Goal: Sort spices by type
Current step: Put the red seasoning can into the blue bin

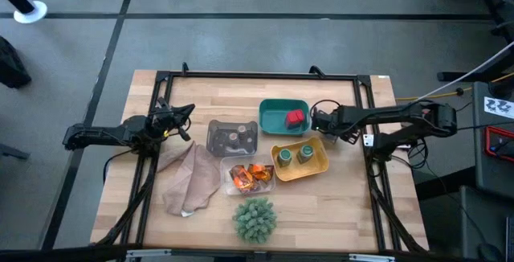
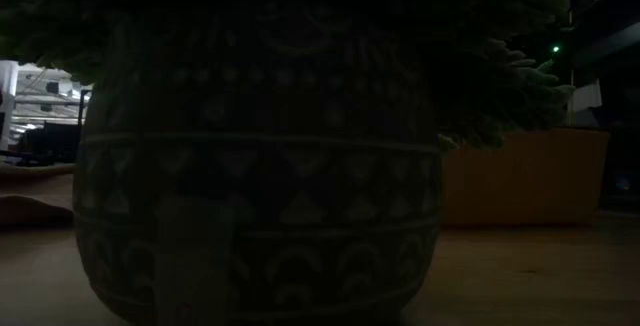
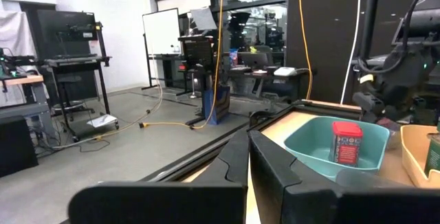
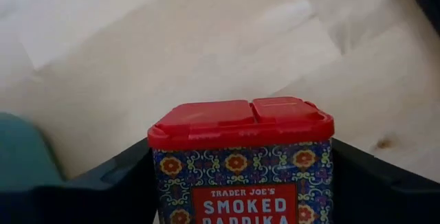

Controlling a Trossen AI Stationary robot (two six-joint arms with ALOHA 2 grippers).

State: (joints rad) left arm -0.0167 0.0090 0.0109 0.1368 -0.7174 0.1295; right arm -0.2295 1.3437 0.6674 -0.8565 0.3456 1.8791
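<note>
A red tub (image 4: 240, 155) with a red lid and a patterned label is between the fingers of my right gripper (image 4: 240, 183), just right of the teal tray (image 1: 277, 106); in the high view the gripper (image 1: 323, 122) hides it. A second red tub (image 1: 295, 119) stands in the teal tray. Two green jars (image 1: 295, 156) stand in the yellow tray (image 1: 320, 167), two small jars (image 1: 234, 137) in the grey tray, and orange sachets (image 1: 249, 177) lie in the clear tray. My left gripper (image 1: 181, 117) waits shut at the table's left. My right gripper has the red tub pinched between its two fingers, one finger (image 4: 113, 179) on each of two opposite side walls (image 4: 159, 183), below the lid. The fingers slant down from the table's right. The tub is tipped over in the hold; its base is out of the picture.
A spiky green plant ball (image 1: 255, 219) in a patterned pot (image 2: 260, 166) stands near the front edge and fills the low view. A beige cloth (image 1: 191, 178) lies at the left front. A black frame (image 1: 265, 75) runs round the table's edges.
</note>
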